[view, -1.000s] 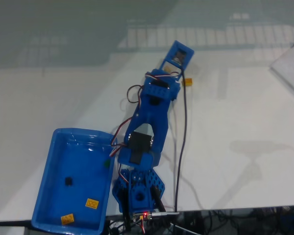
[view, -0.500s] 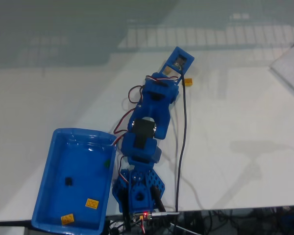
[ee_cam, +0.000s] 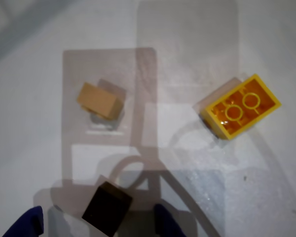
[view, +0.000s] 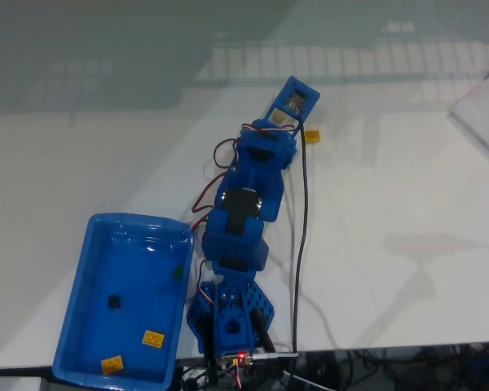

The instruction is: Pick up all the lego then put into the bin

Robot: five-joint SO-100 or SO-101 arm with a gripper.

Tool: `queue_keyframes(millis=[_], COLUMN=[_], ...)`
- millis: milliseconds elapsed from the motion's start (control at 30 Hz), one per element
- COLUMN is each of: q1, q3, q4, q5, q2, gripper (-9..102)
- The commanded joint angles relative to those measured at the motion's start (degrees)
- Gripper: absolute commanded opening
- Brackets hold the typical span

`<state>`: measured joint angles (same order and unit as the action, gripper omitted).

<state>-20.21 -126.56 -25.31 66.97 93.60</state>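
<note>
Now: hand (ee_cam: 98, 222) open, empty, straddling black brick (ee_cam: 107, 208) | beige brick (ee_cam: 99, 100), yellow brick (ee_cam: 240, 106) well apart.

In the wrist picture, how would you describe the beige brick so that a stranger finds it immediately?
Start at the white table in the wrist view, where three small bricks lie apart from one another. The beige brick is in the upper left part, above the black brick and far left of the yellow brick. It is the only pale tan one, small, with plain faces showing.
</note>
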Motion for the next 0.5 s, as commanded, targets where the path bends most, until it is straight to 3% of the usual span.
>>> queue_keyframes(millis=[0, 467], q1=[0.70, 1.14], q3=[2.90, 3.96], q4=[0.70, 0.70], q5=[0.53, 2.02], q2=[0.00, -2.29], gripper=[28, 19])
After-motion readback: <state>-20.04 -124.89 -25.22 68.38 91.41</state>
